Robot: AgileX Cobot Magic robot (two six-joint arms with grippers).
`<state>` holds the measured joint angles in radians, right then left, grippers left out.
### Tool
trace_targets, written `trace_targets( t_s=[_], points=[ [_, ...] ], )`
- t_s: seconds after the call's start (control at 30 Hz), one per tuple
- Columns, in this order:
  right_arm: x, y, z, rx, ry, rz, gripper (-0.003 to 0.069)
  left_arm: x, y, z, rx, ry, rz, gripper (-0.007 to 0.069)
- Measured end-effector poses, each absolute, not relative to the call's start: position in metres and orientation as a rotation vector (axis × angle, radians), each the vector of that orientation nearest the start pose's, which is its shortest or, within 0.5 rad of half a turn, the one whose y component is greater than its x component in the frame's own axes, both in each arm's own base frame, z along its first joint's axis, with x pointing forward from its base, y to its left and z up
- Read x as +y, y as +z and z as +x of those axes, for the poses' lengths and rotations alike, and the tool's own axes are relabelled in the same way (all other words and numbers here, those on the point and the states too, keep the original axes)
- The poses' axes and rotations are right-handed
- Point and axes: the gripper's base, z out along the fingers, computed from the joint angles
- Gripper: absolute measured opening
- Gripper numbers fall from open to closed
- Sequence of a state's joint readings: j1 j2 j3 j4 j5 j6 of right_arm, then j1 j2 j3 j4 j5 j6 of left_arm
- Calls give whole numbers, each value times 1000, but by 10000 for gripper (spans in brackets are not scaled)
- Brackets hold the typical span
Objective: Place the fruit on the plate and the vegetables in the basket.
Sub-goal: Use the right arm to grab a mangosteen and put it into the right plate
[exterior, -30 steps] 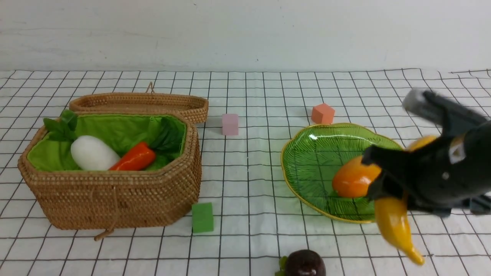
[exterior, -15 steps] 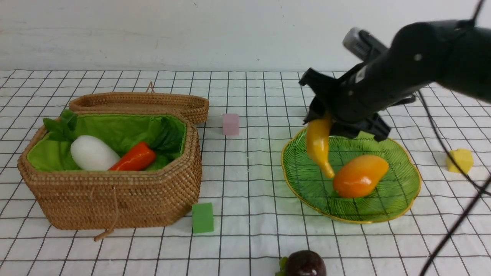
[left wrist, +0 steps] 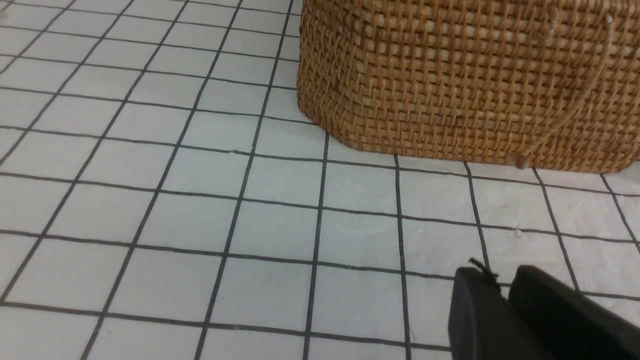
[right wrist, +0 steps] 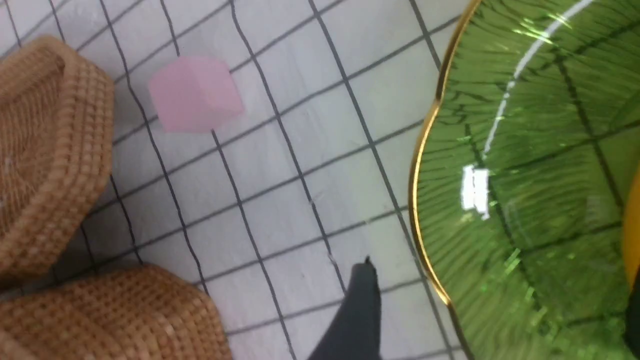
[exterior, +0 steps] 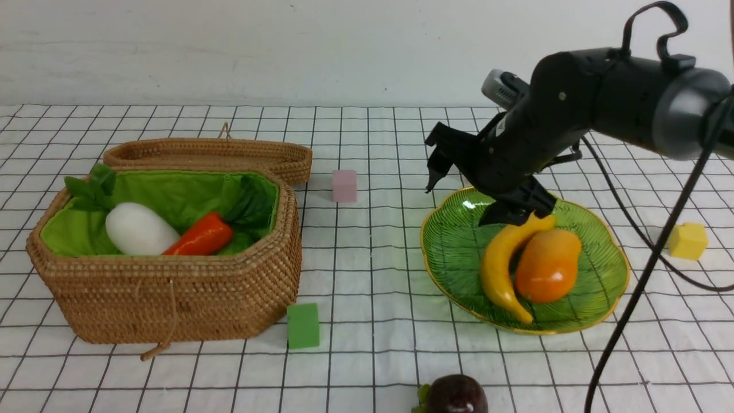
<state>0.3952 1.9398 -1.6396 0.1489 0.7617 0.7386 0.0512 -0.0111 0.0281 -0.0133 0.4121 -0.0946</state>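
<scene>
Hovering claw: our right gripper hangs spread wide and empty over the plate's far edge.
Resting claw: our left gripper sits pressed together near the basket, holding nothing.
Plate: two fruits, the banana touching the mango.
Left out: one dark round fruit on the cloth at the near edge.
Handling: we judge it light, hard and glossy, so apt to slip or roll; we would pinch it across its widest middle.
Basket: radish and red pepper seen; we cannot make out a gourd.
Cubes: three visible, pink, green, yellow.
</scene>
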Motion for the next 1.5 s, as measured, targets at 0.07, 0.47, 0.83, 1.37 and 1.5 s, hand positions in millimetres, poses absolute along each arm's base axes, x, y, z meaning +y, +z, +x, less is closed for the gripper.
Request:
trace_targets(
  t_s=[0.07,0.47,0.83,1.37,1.5],
  points=[
    [170,289,385,2644,510,359,657,2,167,51,1907,-43,-147,92],
    [179,306,266,2860,427,-163,625,2,167,51,1907,-43,-147,94],
    [225,218,264,2995,212,-293,619,2,167,51,1907,-43,-147,97],
    [227,233,275,2984,255,-369,552,2,167,51,1907,-43,-147,113],
    [198,291,312,2748,286,-247,552,2,167,51,1907,-43,-147,116]
  ],
)
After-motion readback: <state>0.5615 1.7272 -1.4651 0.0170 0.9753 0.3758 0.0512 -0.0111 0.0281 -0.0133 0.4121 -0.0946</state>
